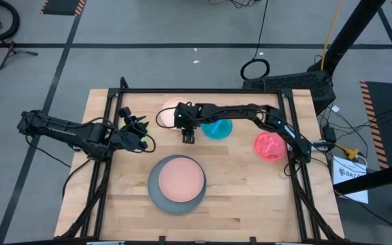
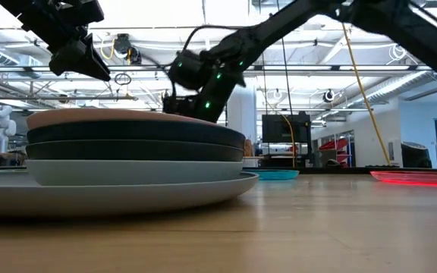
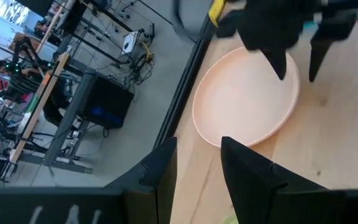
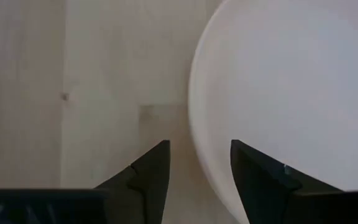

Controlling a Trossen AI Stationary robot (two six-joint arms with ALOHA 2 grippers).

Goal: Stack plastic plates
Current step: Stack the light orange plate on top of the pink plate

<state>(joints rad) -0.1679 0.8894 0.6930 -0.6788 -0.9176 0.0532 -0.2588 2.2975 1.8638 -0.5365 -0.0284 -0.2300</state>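
Observation:
A stack (image 1: pixel 176 184) sits at the table's near middle: a large grey plate (image 2: pixel 127 195) at the bottom, then light blue, black and dark teal plates, with a salmon pink one (image 1: pixel 180 177) on top. A cream plate (image 3: pixel 244 99) lies flat near the far edge. A cyan dish (image 1: pixel 218 128) and a pink-red dish (image 1: pixel 269 146) lie to its right. My right gripper (image 4: pixel 197 168) is open and points down over the cream plate's rim (image 4: pixel 194 118), one finger over the plate and one over the bare wood. My left gripper (image 3: pixel 197 168) is open, raised left of the stack.
A black frame (image 1: pixel 203 91) runs along the table's far edge and down both sides. Bare wood (image 1: pixel 250 197) lies right of the stack and along the near edge. Beyond the table are desks, cables and a person (image 3: pixel 2 65) far off in the room.

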